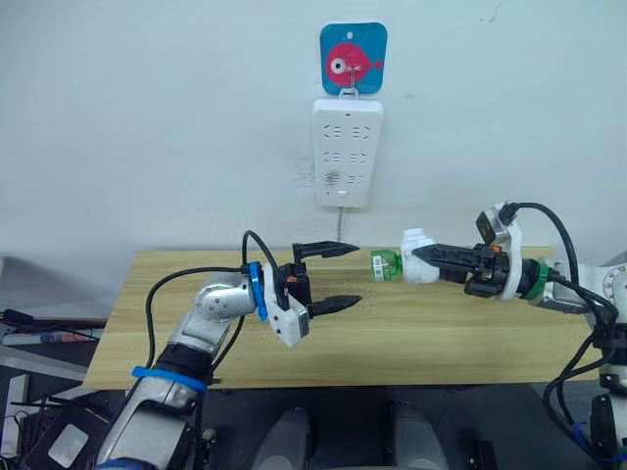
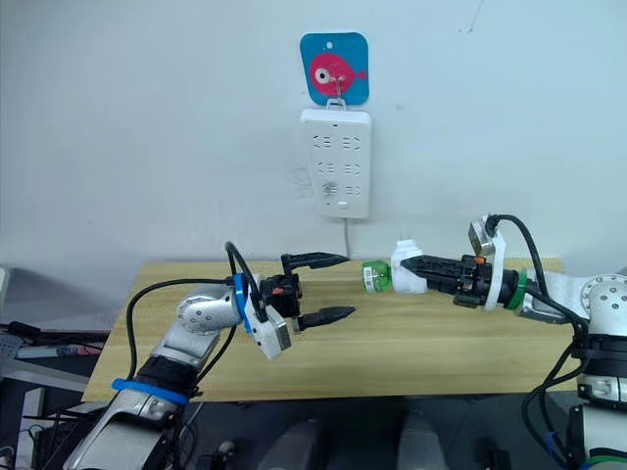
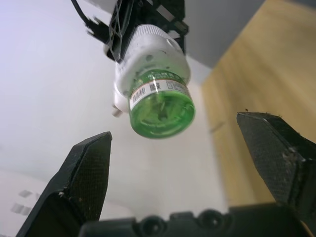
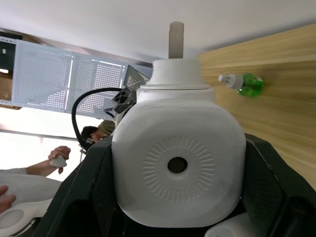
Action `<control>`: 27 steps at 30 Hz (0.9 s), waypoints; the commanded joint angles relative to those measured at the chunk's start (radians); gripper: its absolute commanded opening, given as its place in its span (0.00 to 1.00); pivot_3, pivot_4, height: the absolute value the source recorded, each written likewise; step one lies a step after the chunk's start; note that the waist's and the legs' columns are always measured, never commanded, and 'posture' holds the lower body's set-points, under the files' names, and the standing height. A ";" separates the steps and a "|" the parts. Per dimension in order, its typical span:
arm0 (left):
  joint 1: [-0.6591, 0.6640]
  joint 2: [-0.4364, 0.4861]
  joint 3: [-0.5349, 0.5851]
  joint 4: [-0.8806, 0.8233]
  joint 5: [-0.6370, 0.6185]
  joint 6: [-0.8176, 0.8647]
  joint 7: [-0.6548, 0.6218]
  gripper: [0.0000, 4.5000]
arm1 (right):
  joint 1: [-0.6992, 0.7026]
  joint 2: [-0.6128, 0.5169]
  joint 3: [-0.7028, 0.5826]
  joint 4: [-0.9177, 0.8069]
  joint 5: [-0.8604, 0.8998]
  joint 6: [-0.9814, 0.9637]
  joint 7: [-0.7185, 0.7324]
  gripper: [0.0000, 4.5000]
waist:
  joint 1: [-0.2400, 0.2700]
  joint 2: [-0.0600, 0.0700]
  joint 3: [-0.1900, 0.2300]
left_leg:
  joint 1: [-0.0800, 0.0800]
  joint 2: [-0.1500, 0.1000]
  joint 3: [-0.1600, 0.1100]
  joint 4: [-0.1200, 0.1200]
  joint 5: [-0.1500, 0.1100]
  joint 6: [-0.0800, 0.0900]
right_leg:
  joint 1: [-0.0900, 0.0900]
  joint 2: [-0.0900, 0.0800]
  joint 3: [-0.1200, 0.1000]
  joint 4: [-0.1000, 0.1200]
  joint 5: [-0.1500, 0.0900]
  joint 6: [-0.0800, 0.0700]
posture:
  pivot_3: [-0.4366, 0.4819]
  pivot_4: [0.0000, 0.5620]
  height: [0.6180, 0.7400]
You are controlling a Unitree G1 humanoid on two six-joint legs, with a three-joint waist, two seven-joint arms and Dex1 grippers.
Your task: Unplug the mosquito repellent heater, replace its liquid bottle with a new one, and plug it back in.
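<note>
Heater's off the wall, held up over the table

Right gripper clamps the mosquito repellent heater, green bottle poking out toward the wide-open, empty left gripper.

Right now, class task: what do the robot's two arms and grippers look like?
Both arms are silver-grey metal with looping black cables. The left gripper has two black pointed fingers on a white mount, with blue bands at wrist and forearm. The right gripper has black fingers, a white bracket and a green wrist ring.

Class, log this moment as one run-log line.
heater: unplugged, in right claw | green bottle: attached | left claw: open, nearby
</note>
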 commanded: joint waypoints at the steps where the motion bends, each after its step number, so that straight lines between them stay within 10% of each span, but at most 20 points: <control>1: -0.059 -0.032 0.027 0.072 0.138 -0.105 0.154 1.00 | 0.002 -0.005 0.017 -0.040 0.116 -0.027 -0.040 0.66 | -0.002 0.000 0.000 | 0.000 0.000 0.000 0.000 0.000 0.000 | 0.000 0.000 0.000 0.000 0.000 0.000 | 0.52 0.36 1.00; 11: -0.126 -0.026 -0.027 0.157 0.297 -0.190 0.364 1.00 | 0.041 -0.022 0.070 -0.101 0.210 -0.094 -0.095 0.66 | -0.004 0.000 0.000 | 0.000 0.000 -0.003 0.000 0.000 0.000 | 0.000 0.001 0.000 0.001 0.000 0.001 | 0.51 0.35 1.00; 21: -0.113 0.012 -0.108 0.149 0.285 -0.192 0.411 0.50 | 0.049 -0.032 0.088 -0.110 0.210 -0.098 -0.083 0.66 | -0.005 0.000 0.000 | 0.000 0.000 -0.004 0.000 0.000 0.000 | 0.000 0.001 0.000 0.001 0.000 0.001 | 0.51 0.36 1.00; 24: -0.118 0.021 -0.154 0.152 0.203 -0.174 0.388 0.50 | 0.052 -0.041 0.097 -0.116 0.210 -0.093 -0.074 0.66 | -0.005 0.000 0.000 | 0.000 0.000 -0.004 0.000 0.000 0.000 | 0.000 0.001 0.000 0.001 0.000 0.001 | 0.51 0.37 1.00; 27: -0.077 0.057 -0.293 0.035 -0.191 0.028 0.176 0.50 | 0.052 -0.065 0.107 -0.124 0.203 -0.081 -0.064 0.66 | -0.007 0.000 0.000 | 0.000 0.000 -0.005 0.000 0.000 0.000 | 0.000 0.001 0.000 0.001 0.000 0.001 | 0.51 0.37 1.00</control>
